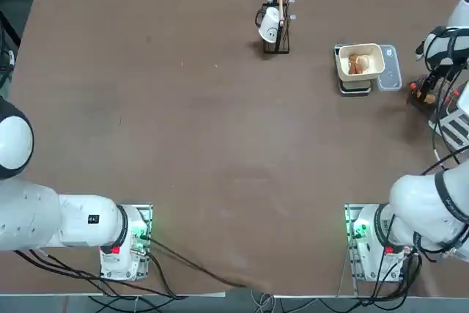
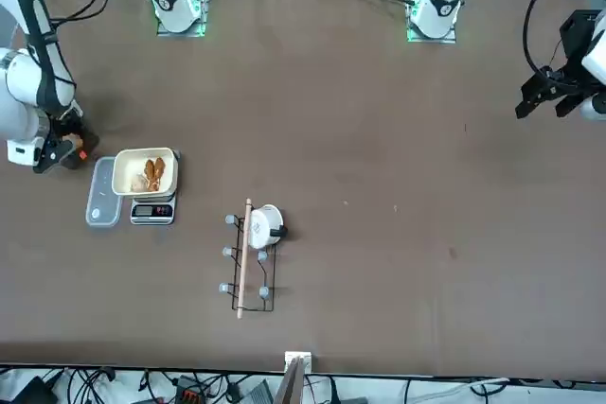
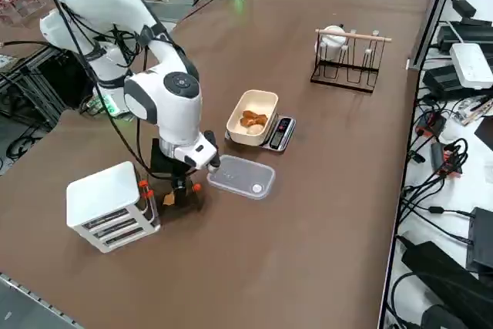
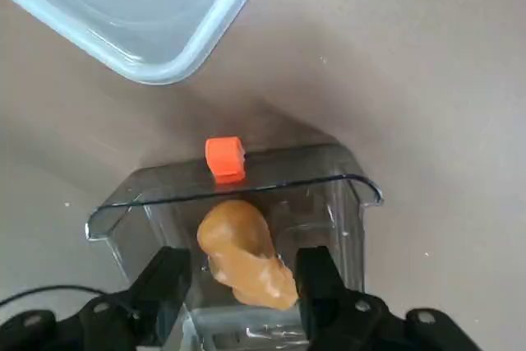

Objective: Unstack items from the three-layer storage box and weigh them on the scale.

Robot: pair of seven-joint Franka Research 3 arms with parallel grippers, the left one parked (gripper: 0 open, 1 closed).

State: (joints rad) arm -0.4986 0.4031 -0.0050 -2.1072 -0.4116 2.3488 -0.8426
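My right gripper (image 4: 242, 273) reaches down into a clear pulled-out drawer (image 4: 329, 195) with an orange knob (image 4: 224, 158). It stands open, one finger on each side of a pale tan item (image 4: 238, 244) lying on the drawer floor. The right side view shows the gripper (image 3: 181, 190) low beside the white three-layer storage box (image 3: 112, 206). The scale (image 3: 281, 132) carries a cream bowl (image 3: 266, 100) holding reddish-brown and tan items (image 3: 252, 120). A clear panel (image 3: 240, 177) lies flat between the scale and the gripper.
A black wire rack (image 1: 277, 23) with a white cup (image 1: 269, 26) and a wooden rod stands at the far middle of the table. Cables and devices lie past the table's right edge (image 3: 400, 190). Brown tabletop (image 1: 220, 144) stretches across the middle and left.
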